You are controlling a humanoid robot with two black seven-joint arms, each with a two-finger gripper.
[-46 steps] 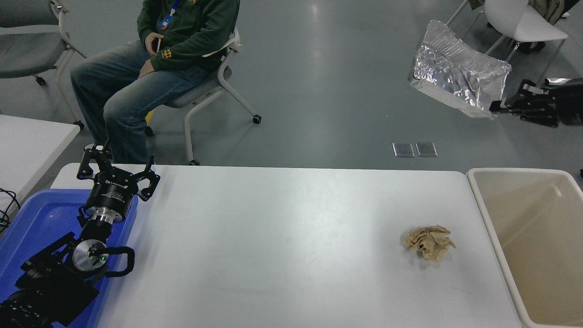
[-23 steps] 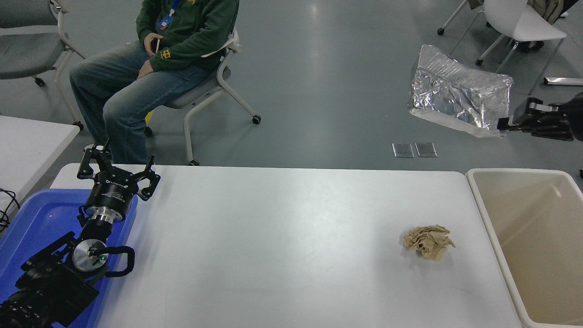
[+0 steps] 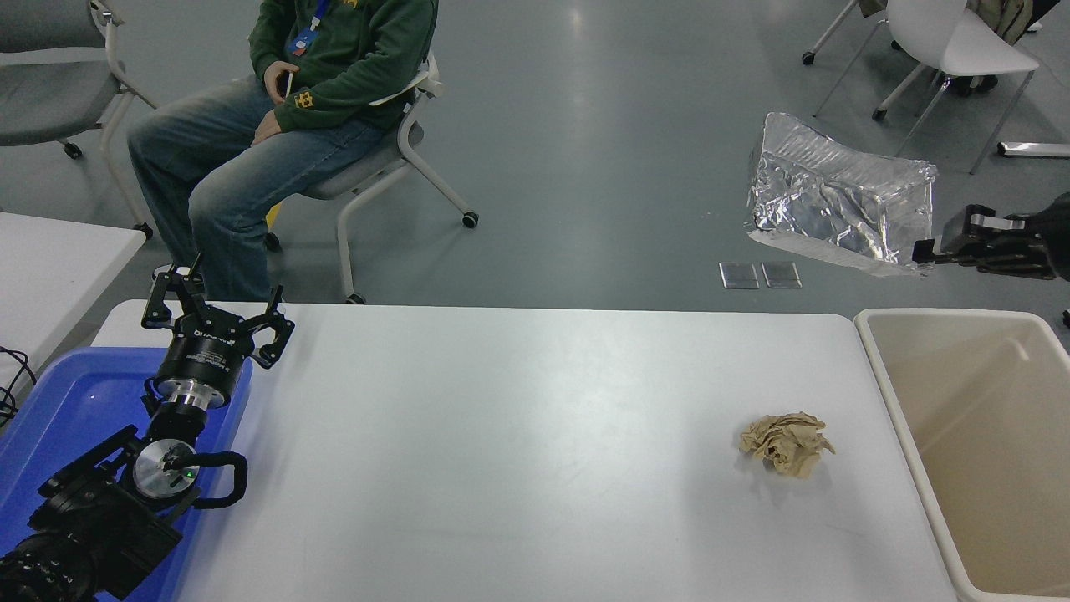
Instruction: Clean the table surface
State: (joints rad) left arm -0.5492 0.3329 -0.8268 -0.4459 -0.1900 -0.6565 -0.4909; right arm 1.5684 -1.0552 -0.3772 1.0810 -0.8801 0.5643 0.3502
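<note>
The table surface is a wide matte white top. A crumpled beige paper ball lies on its right part. My right gripper comes in from the right edge, raised beyond the table's far right corner and just beyond the beige bin's far rim. It is shut on the corner of a crinkled silver foil bag, which hangs in the air to its left. My left gripper is parked at the lower left, open and empty, over the blue tray.
A beige plastic bin stands against the table's right end. A person sits on a chair beyond the far left edge. A smaller white table is at the left. White chairs stand at the top right.
My right gripper and the silver foil bag have come down and slightly inward, toward the bin's far rim. The left arm and the paper ball have not moved.
</note>
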